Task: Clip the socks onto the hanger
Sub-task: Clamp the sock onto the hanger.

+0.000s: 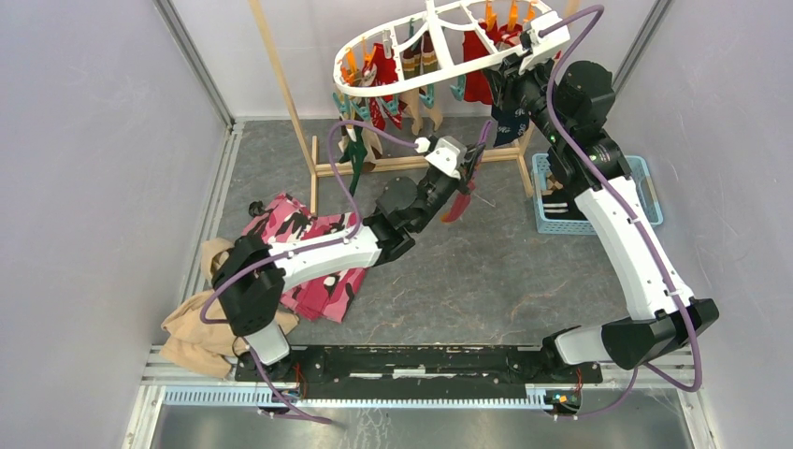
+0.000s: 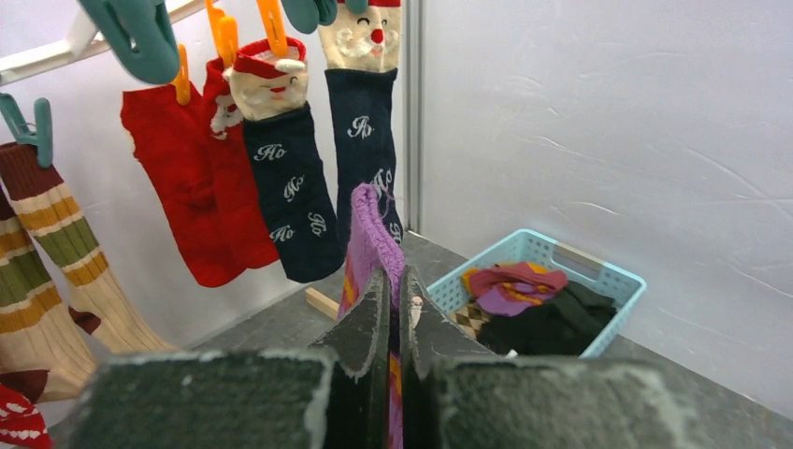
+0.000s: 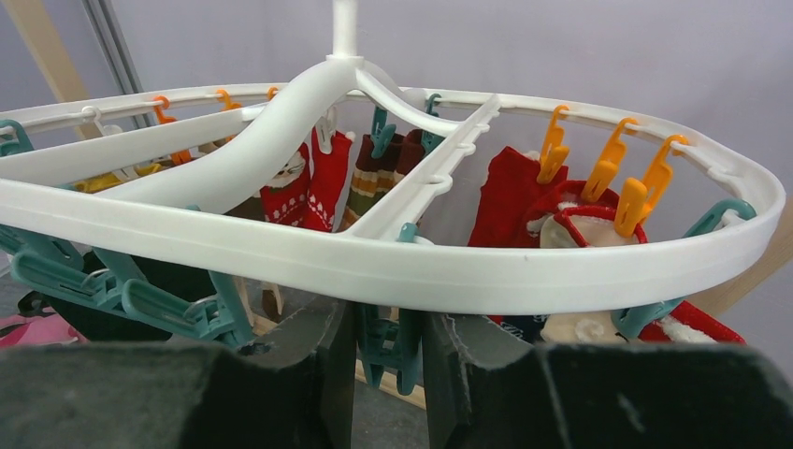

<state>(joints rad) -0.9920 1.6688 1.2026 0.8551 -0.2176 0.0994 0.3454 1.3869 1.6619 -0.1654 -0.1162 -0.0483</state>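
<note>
Bright, even, diffuse light fills all three views, with no glare and only faint, soft shadows on the grey counter (image 1: 505, 271). The overhead view is sharp, though its walls (image 1: 84, 187) splay with wide-angle distortion. In the wrist views the left fingers (image 2: 369, 346) and right fingers (image 3: 299, 365) are blurred, too near for focus.

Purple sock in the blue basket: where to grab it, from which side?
Likely best: pinch the purple sock by its raised fold, from above. It lies on top of the dark socks, and the walls of the blue basket block a side approach.
</note>
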